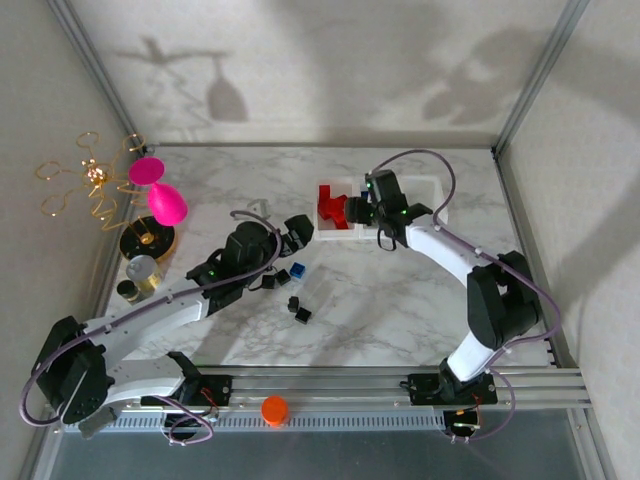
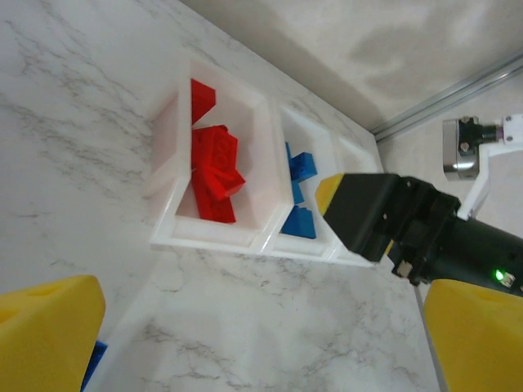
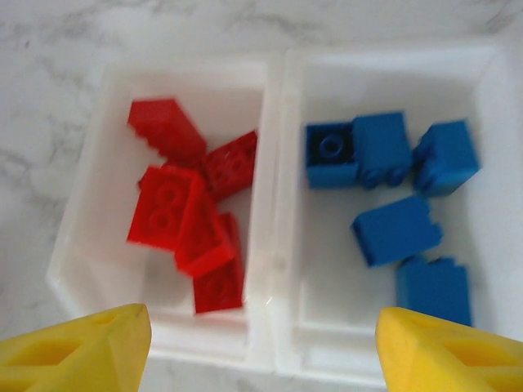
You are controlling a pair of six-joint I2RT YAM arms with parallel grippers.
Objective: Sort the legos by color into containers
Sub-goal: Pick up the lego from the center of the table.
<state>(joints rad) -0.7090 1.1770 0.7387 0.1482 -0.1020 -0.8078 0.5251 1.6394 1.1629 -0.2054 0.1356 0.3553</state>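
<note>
An orange cap (image 1: 274,409) sits at the very near edge, between the two arm bases. Farther in, loose black legos (image 1: 303,316) lie on the open marble table (image 1: 400,300). A single blue lego (image 1: 297,271) rests just beyond them, close beside the left gripper (image 1: 297,234). In the left wrist view that gripper's yellow fingertips (image 2: 49,335) stand wide apart with nothing between them. A sliver of blue shows at the inner side of one fingertip, beyond the jaws.

Beyond lie the containers (image 3: 278,163), set in a row toward the back of the table. The right gripper (image 3: 261,355) hangs directly above them, its jaws spread wide and empty. One fingertip is over the near rim of the left-end bin and the other over the near rim of the middle bin, with the dividing wall between them. Below it the red legos (image 3: 188,212) lie heaped in the left-end bin and the blue legos (image 3: 400,204) are scattered in the middle one, none touching the fingers. What the third bin holds cannot be told.

Off to the left, at about the same depth, is a pink goblet (image 1: 168,205).
</note>
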